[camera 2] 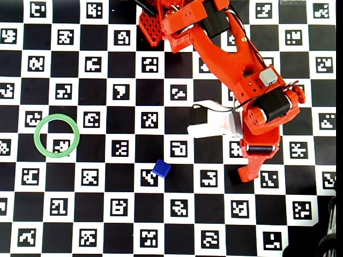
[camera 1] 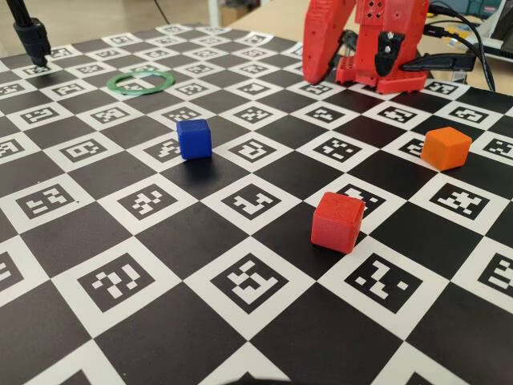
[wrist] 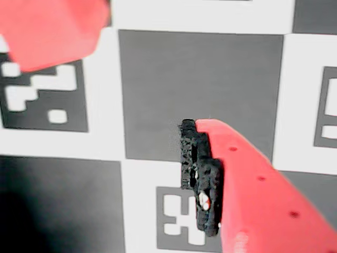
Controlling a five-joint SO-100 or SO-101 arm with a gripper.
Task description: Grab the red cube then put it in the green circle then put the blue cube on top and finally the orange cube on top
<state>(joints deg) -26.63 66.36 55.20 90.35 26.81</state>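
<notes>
The fixed view shows the red cube on the checkered board at front right, the orange cube further right, the blue cube near the middle and the green circle at the back left with nothing in it. From overhead, only the blue cube, the green circle and part of the red cube show; the outstretched arm covers the orange cube. My gripper hangs right of the blue cube. In the wrist view a blurred red cube lies at top left, apart from my padded finger. The gripper is open and holds nothing.
The red arm's base stands at the board's back right with cables behind it. A black stand rises at the back left corner. The board carries printed markers on its white squares.
</notes>
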